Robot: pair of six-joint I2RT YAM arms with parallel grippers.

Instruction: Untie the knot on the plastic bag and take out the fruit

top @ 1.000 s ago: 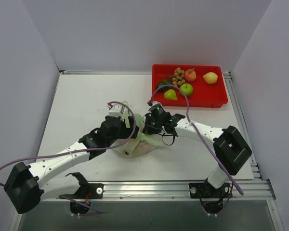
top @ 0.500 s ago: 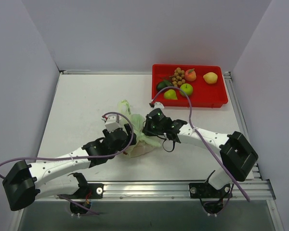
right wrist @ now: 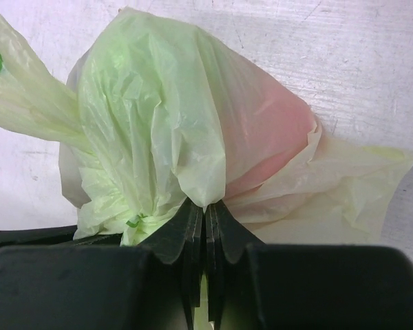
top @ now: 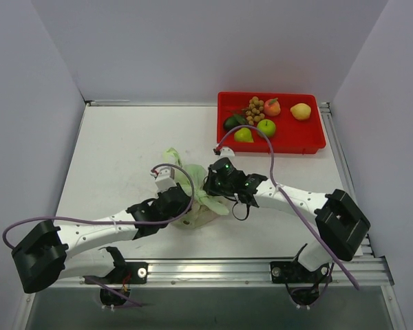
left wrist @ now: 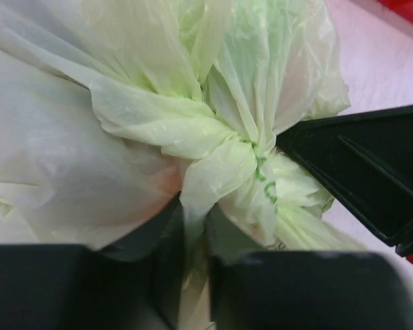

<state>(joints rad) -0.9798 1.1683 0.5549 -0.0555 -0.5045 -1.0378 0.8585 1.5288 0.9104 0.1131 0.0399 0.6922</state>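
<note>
Twisted knot (left wrist: 256,165) sits between tools: left gripper (left wrist: 193,223) pinches thin translucent pale green plastic bag (left wrist: 69,151) just below; right gripper (right wrist: 205,214) clamps bag film opposite.

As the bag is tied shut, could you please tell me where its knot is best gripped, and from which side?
Probably by the narrow strand leaving the knot, from the side of the left gripper: it bunches thin enough for the jaws, whereas the plastic bag around it bulges smooth.

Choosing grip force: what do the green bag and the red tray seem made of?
The bag: thin plastic film, translucent, slightly glossy; it crinkles and pink shows through. The red tray: probably rigid moulded plastic; smooth uniform colour, raised rim.
</note>
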